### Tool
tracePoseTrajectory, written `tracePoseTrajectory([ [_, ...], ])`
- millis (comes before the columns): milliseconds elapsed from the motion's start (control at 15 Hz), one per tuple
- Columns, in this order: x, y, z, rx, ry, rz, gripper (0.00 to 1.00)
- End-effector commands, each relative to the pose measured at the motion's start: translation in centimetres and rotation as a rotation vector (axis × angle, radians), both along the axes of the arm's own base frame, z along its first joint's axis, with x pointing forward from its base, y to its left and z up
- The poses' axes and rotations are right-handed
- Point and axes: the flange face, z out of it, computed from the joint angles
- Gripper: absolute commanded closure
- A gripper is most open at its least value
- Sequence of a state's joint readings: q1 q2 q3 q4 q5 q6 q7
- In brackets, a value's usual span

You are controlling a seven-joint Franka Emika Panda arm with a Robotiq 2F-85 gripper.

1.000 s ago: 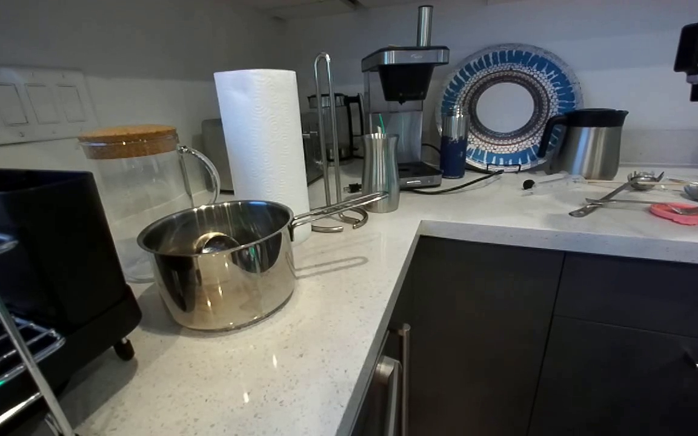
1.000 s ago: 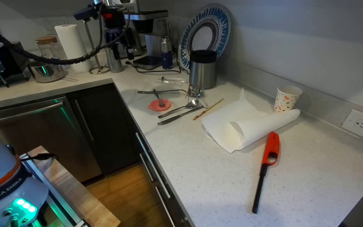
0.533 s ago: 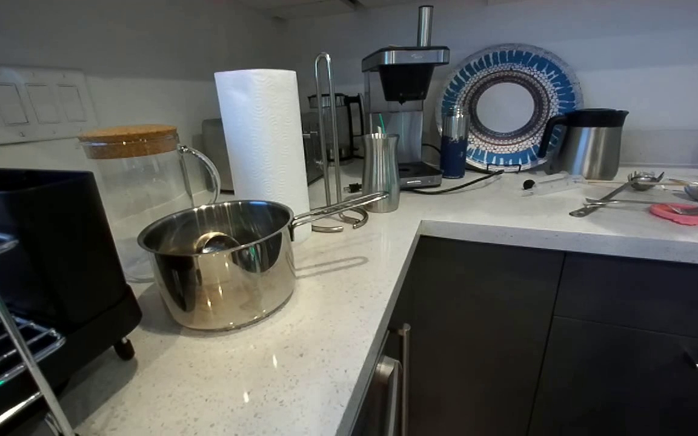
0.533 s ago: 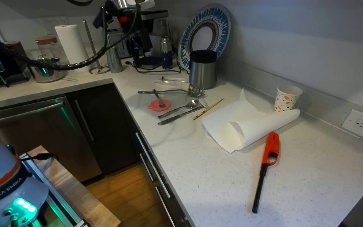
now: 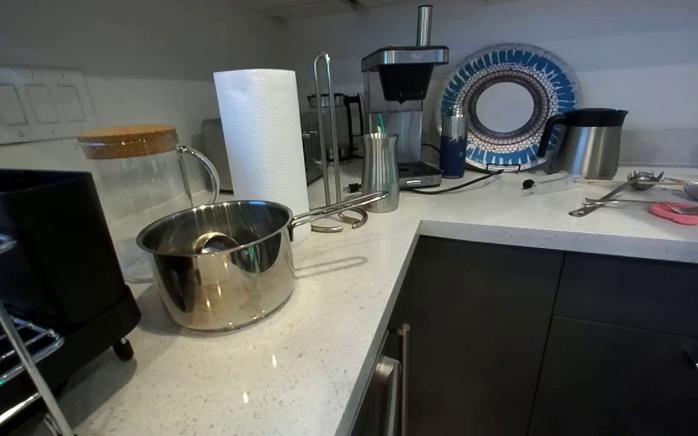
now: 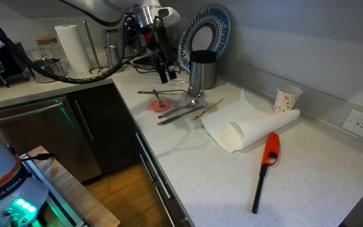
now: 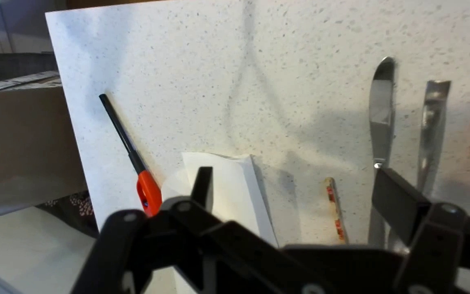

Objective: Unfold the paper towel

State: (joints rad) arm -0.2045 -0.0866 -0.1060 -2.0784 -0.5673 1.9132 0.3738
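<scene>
My pincer hangs released above the far part of the counter; in the wrist view its fingers stand well apart. To its right, in an exterior view, is a steel carafe. Nearer lie a spoon, a knife and, further left, a pink disc under a fork. Right of these I see my paper towel on the counter, its left part spread, its near side curled over. A spotted cup stands behind its right end; a red-handled lighter lies just beside its near edge.
</scene>
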Motion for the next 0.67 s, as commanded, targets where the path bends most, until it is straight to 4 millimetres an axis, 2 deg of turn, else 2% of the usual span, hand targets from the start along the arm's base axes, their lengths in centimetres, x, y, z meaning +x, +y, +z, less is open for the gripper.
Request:
tracePoseTrajectory([
  [0, 1.9, -3.1, -1.2, -0.02, -0.101, -0.032, 0.0],
  [67, 2.5, -3.7, -1.3, -0.011, -0.163, -0.059, 0.0],
  [133, 1.4, -2.6, -0.8, -0.013, -0.096, -0.021, 0.0],
  [267, 2.1, -3.5, -1.2, -0.017, -0.139, -0.035, 0.0],
  [600, 2.8, -3.6, -1.7, -0.052, -0.131, -0.038, 0.0],
])
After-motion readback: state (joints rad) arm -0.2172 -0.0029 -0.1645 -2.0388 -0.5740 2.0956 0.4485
